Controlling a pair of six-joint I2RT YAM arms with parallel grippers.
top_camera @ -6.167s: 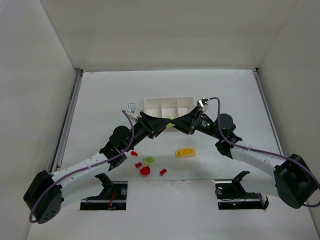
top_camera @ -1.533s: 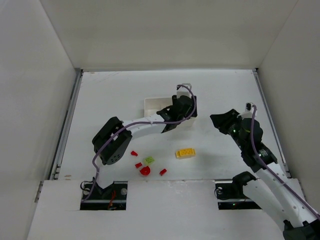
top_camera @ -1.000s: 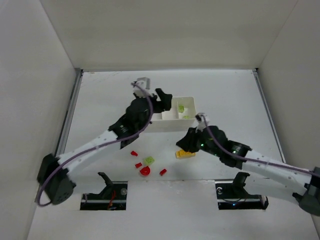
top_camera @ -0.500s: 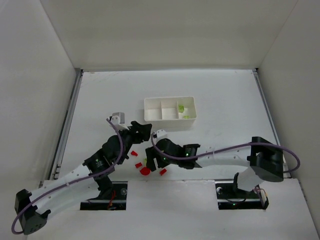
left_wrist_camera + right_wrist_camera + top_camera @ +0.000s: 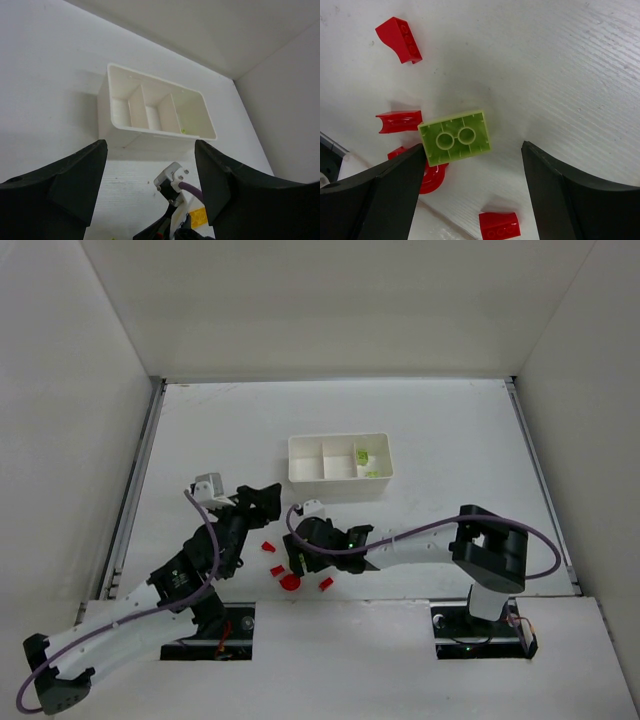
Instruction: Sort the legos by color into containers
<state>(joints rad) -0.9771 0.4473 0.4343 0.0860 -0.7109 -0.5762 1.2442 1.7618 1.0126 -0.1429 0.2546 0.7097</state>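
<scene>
Left hand and right hand both spread wide.

I see smooth, slightly shiny plastic on the green lego and glossy plastic on the red legos. The table is matt white, finely streaked. The tray is smooth white plastic. My right hand is matt black plastic.

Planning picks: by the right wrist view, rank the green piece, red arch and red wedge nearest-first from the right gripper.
1. green piece, between the fingers.
2. red arch, just left.
3. red wedge, upper left.
</scene>
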